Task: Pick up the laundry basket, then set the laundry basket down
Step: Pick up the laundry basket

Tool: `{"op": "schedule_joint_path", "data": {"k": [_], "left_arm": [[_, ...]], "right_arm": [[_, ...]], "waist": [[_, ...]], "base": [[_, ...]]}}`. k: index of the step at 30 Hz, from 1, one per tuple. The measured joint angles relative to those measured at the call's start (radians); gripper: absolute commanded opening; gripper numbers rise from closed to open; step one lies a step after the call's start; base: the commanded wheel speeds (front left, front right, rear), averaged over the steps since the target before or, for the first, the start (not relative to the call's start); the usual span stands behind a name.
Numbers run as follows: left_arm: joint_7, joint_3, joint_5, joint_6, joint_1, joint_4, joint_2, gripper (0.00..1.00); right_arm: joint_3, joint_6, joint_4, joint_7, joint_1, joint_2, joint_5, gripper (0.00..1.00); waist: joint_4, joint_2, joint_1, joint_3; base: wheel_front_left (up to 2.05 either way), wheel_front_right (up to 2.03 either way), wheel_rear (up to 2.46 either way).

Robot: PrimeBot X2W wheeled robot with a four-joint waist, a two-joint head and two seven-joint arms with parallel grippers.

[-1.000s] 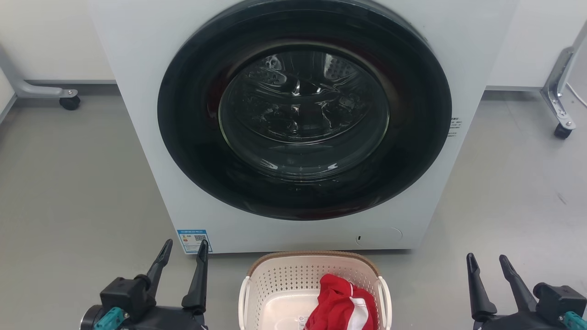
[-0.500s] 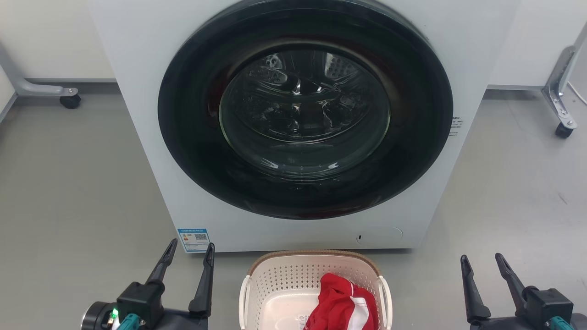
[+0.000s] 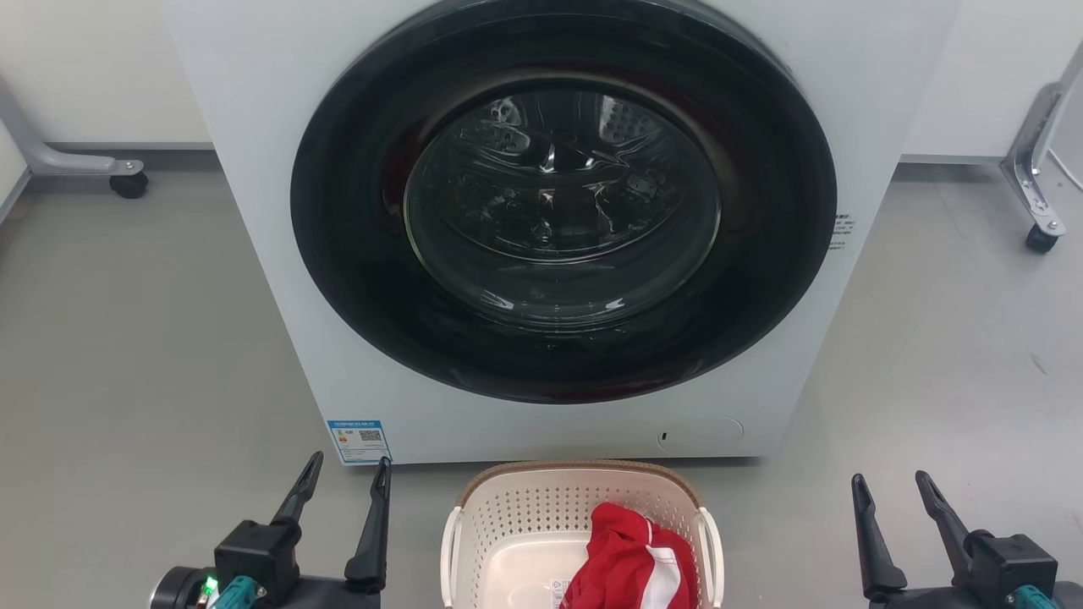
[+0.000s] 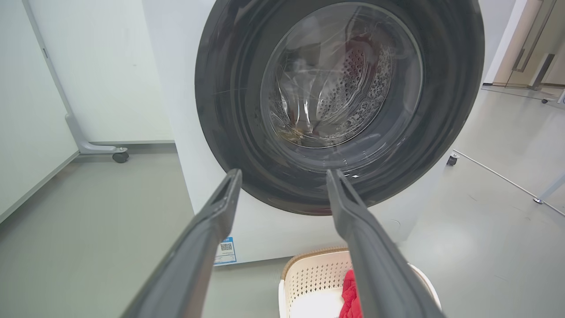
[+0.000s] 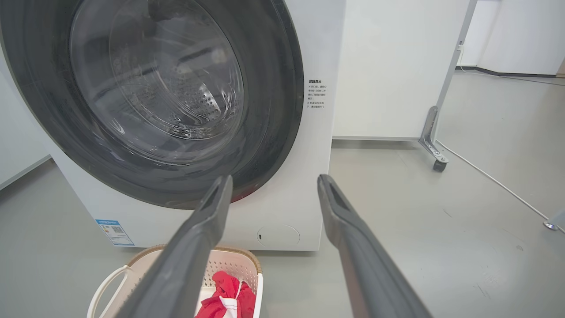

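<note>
- The left gripper point(image 3: 349, 462) is seen at the near left, over the grey floor point(image 3: 144, 338); its two dark fingers are spread wide and nothing is held.
- A white front-loading washing machine point(image 3: 245, 169) is set at the far centre, with its round, dark-framed glass door point(image 3: 563, 203) closed.
- The laundry basket point(image 3: 550, 507) is placed on the floor just in front of the washing machine, between the two grippers and touched by neither.
- A red and white garment point(image 3: 630, 562) is heaped in the basket's right half.
- The right gripper point(image 3: 890, 479) is seen at the near right, well apart from the basket, with its fingers parted wide and empty.
</note>
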State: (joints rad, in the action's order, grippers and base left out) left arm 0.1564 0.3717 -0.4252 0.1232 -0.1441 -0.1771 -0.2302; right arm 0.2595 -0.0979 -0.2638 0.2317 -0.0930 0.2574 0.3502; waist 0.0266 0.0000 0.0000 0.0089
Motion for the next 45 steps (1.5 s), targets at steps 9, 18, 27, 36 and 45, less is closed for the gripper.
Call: {"op": "schedule_joint_path", "data": {"k": [9, 18, 27, 36, 45], "left_arm": [[-0.019, -0.007, 0.0, 0.0, 0.001, 0.004, 0.002, 1.0], [-0.024, -0.018, 0.003, 0.0, 0.001, 0.022, 0.003, 1.0], [-0.032, -0.033, 0.004, 0.0, -0.02, 0.046, 0.005, 1.0], [-0.048, -0.039, 0.002, 0.0, -0.078, 0.06, 0.005, 1.0], [-0.058, -0.045, -0.004, -0.004, -0.157, 0.064, 0.01, 1.0]], "right_arm": [[-0.004, 0.0, 0.006, 0.0, -0.002, 0.0, 0.001, 1.0], [-0.009, 0.0, 0.022, -0.002, -0.022, 0.0, 0.004, 1.0], [-0.009, 0.0, 0.033, -0.012, -0.052, 0.0, 0.012, 1.0], [-0.007, 0.0, 0.053, -0.028, -0.107, 0.0, 0.013, 1.0], [-0.006, 0.0, 0.057, -0.038, -0.19, -0.009, 0.013, 1.0]], "waist": [[0.001, 0.0, 0.0, 0.018], [0.0, 0.0001, 0.0, 0.068], [-0.002, 0.0001, 0.0001, 0.146], [-0.006, 0.0001, 0.0001, 0.258], [-0.014, 0.0001, 0.0002, 0.4]], "base": [[0.0, 0.0, 0.0], [0.0, 0.0, 0.0], [0.0, 0.0, 0.0], [0.0, 0.0, 0.0], [0.0, 0.0, 0.0]]}}
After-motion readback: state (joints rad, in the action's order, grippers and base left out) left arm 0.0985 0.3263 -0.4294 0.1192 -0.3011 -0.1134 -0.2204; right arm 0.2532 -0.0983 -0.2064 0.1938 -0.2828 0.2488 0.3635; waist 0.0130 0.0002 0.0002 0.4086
